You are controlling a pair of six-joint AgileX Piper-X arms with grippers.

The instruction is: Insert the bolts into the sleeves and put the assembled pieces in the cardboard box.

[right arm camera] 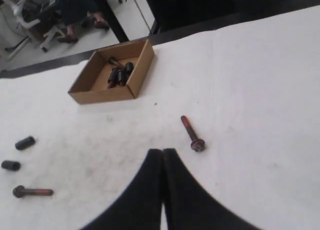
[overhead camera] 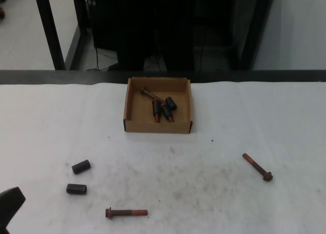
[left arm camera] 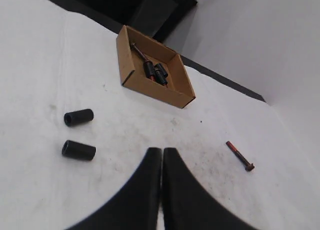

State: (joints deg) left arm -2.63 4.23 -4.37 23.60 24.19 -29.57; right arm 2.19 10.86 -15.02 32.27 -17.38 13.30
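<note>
Two short black cylindrical sleeves (overhead camera: 81, 166) lie loose at lower left of the high view, one rust-red steel bolt (overhead camera: 126, 212) below them, a second bolt (overhead camera: 257, 166) at right: unpaired stock, I judge, awaiting assembly. Shallow brown cardboard box (overhead camera: 158, 127), upper centre, holds finished bolt-in-sleeve pieces (overhead camera: 162, 107). My left pincer (left arm camera: 161, 152) and right pincer (right arm camera: 163, 152): both clenched on nothing, above the white-covered bench (overhead camera: 204, 193), apart from every part.

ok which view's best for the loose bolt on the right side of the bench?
Right wrist view: the bolt lies closest there, whole, head and shank distinct. High view has the bolt whole but farther off; left wrist view has it farthest, detail hard to tell.
</note>
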